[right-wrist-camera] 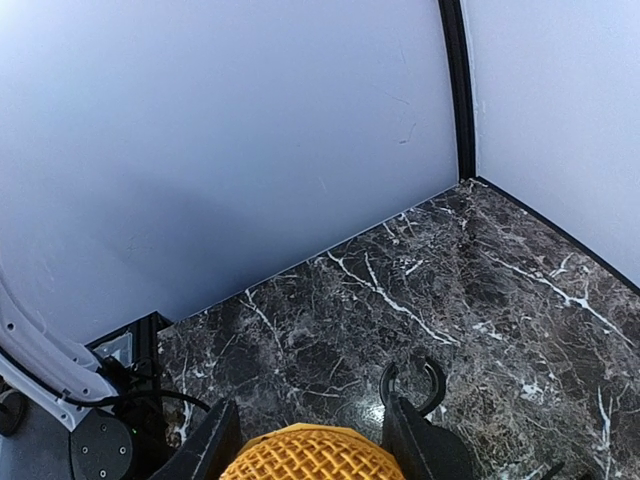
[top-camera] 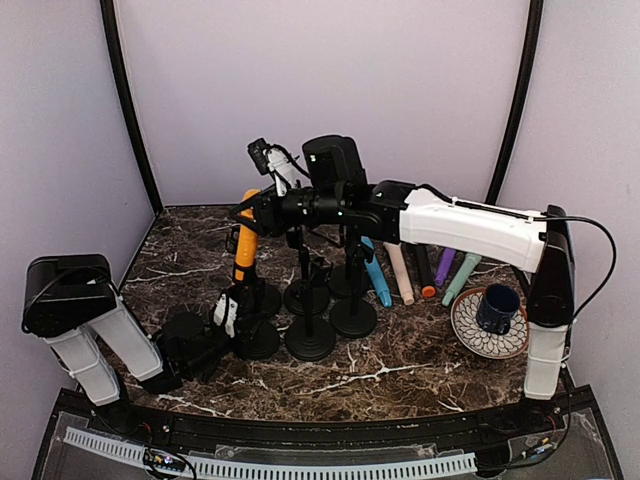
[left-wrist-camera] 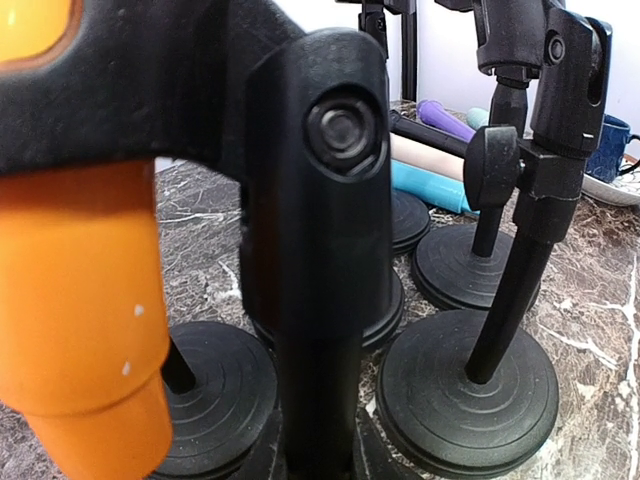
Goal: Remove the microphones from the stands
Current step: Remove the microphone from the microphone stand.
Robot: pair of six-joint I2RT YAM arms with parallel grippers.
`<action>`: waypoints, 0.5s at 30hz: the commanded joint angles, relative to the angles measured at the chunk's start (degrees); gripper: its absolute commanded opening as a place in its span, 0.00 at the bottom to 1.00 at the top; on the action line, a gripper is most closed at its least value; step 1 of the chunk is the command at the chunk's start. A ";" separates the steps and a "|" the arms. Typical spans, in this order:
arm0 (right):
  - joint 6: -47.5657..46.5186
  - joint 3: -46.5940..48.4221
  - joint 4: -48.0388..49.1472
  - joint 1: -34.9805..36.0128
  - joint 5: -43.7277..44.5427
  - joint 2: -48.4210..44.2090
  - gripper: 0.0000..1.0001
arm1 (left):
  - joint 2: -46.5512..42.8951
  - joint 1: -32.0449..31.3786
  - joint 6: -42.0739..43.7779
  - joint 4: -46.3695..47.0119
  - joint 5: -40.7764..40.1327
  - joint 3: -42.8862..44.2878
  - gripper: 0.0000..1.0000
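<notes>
Marble table (top-camera: 400, 375) enclosed by pale walls (top-camera: 330, 90) at the back and on both sides, with dark corner posts. The centre is crowded by a cluster of black stands (top-camera: 310, 340) whose round bases touch or nearly touch. Bare marble lies in front of the cluster toward the near edge, and also at the rear left corner, as the right wrist view shows. To the right of the cluster, a row of loose microphones (top-camera: 400, 272) lies side by side, and beyond it a patterned plate (top-camera: 470, 335) carries a dark mug (top-camera: 497, 308). The right arm (top-camera: 470, 228) reaches nearly level from its base at the right edge, across and above the cluster. The right gripper (top-camera: 252, 205) sits at the left of the group, high over the table. The left arm (top-camera: 120, 345) stays low, its forearm running along the table toward the stand bases. The left gripper (top-camera: 228, 312) is clenched on the lower pole of the stand (left-wrist-camera: 320, 300). The orange microphone (top-camera: 245, 250) stands nearly upright in that stand's black clip, body down and mesh head up, just beside the pole in the left wrist view. The right gripper grasps the head: its two black fingers (right-wrist-camera: 215, 445) press the orange mesh from either side, the head lying squarely between them.
</notes>
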 commanded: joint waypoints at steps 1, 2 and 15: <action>-2.54 4.57 -0.53 2.51 16.18 -2.15 0.21 | 1.65 0.16 -1.50 -5.01 -1.65 -1.78 0.00; -2.85 5.16 -1.21 2.93 17.84 -1.80 0.21 | 1.74 0.16 -1.55 -5.05 -1.68 -1.77 0.00; -2.29 6.49 1.57 -0.43 -0.36 -2.93 0.21 | 2.30 0.16 -1.93 -4.40 -1.58 -2.19 0.00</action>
